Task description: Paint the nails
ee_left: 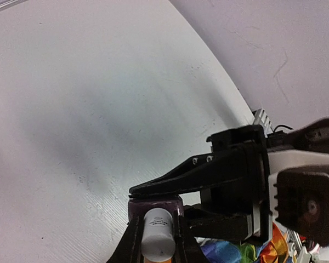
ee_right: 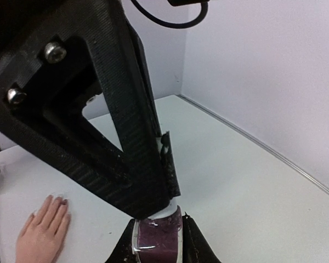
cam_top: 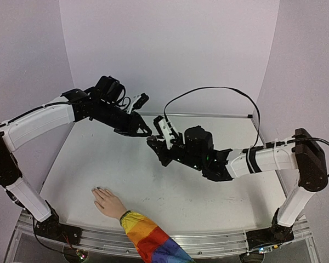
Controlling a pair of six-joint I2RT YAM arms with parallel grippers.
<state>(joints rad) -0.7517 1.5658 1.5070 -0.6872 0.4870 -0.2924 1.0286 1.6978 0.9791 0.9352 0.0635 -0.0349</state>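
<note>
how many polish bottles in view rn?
1. The bottle is held in mid-air: right pincer shut on its purple body, left pincer shut on its white cap. None seen near the hand; another could be hidden from these views.

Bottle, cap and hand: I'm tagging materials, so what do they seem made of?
Bottle: likely glass, glossy and translucent purple with highlights.
Cap: probably plastic, smooth opaque white with a soft sheen.
Hand: matte pale beige skin tone; real or a dummy, cannot tell.
</note>
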